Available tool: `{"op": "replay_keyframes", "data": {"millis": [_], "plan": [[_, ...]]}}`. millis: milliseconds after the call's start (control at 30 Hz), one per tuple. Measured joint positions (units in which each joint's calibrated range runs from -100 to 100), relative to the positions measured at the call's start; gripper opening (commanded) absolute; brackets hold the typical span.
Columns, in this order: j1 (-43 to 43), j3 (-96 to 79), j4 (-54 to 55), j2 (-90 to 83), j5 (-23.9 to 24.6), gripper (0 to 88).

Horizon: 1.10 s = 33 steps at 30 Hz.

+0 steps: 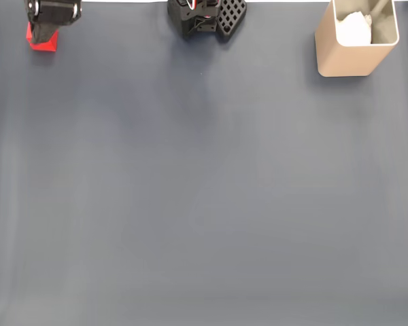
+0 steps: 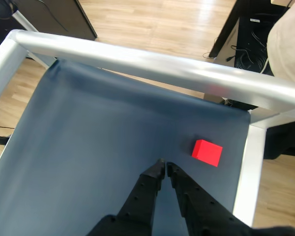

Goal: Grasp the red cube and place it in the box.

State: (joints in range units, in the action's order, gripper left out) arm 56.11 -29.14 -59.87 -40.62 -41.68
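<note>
Currently: black two-finger gripper, fingertips pressed together, grasping nothing; small smooth red cube just right of it, ungrasped; tall tan rounded box far right in fixed view, awaiting delivery

Red cube flat on mat; tan box upright, well apart.

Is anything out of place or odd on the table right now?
Nothing is spilled or damaged. The red cube sits near the table's metal edge, far from the box, which already holds something white. The gripper is shut and empty beside the cube.
</note>
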Motion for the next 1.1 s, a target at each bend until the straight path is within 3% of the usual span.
{"op": "replay_keyframes", "data": {"millis": [1100], "plan": [[12.8, 0.0, -0.2, 10.0, 1.1, 18.2]]}}
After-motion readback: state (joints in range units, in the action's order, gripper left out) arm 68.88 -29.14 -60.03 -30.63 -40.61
